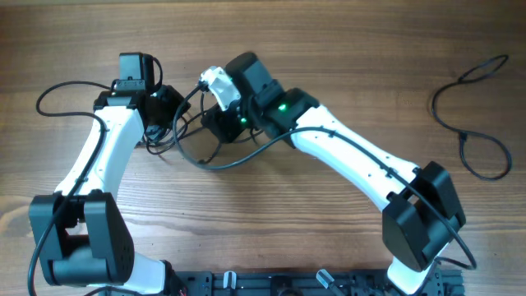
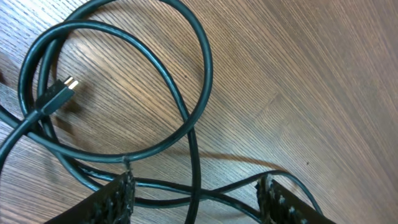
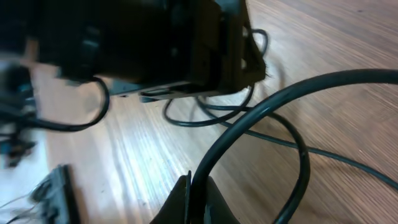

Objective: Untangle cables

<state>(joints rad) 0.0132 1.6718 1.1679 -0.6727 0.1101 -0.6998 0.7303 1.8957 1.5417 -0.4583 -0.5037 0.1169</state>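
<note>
A cable (image 3: 261, 109) arcs up, pinched in the right pincer (image 3: 191, 190).

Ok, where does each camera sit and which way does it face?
Overhead: above the table, facing down; left arm, right arm, cables.
Left wrist: on the left arm, facing down at a plug; open left tool fingers show.
Right wrist: low, facing across the table; right tool shut on the cables.
Shared: both wrist views show the cables' loops.
</note>
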